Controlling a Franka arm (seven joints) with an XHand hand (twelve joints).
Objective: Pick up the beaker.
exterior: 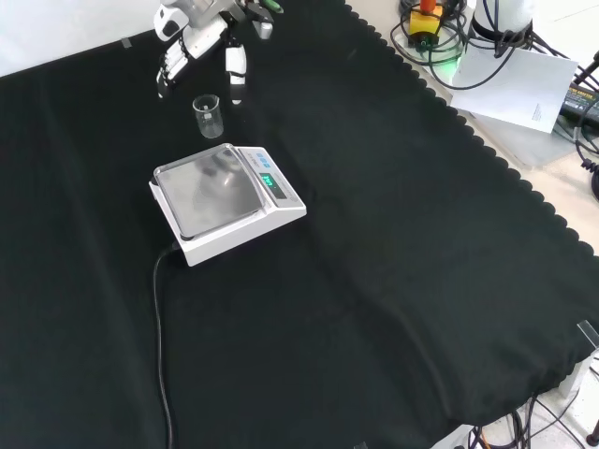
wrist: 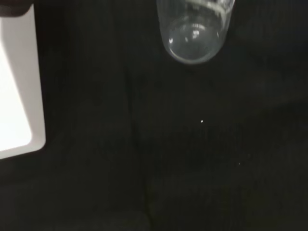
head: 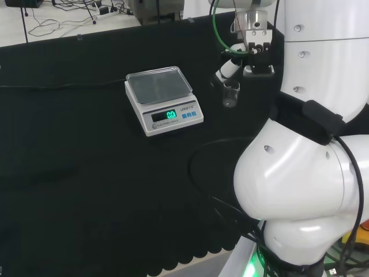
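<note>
Head view: small clear beaker [head: 230,93], cylindrical and upright, stood on matte black cloth [head: 75,173] just right of a boxy white scale [head: 164,99] with a flat grey metal pan. Black and white hand [head: 229,68] hung directly above the beaker's rim; whether touching, could not tell. Glossy rounded white arm link [head: 311,173] bulked large at the right.

Front view: same beaker [exterior: 207,114] stood upright on the cloth [exterior: 393,262], just beyond the scale's [exterior: 225,201] far edge. Hand [exterior: 192,42] hovered above and beyond, straight fingers [exterior: 234,70] spread wide to either side of the glass, holding nothing. Thin black cable [exterior: 161,355] trailed from the scale toward the near edge.

Wrist view: beaker's [wrist: 195,29] rounded transparent base seen close against finely ribbed cloth [wrist: 202,159]; smooth white corner of the scale [wrist: 19,96] well apart from it.
</note>
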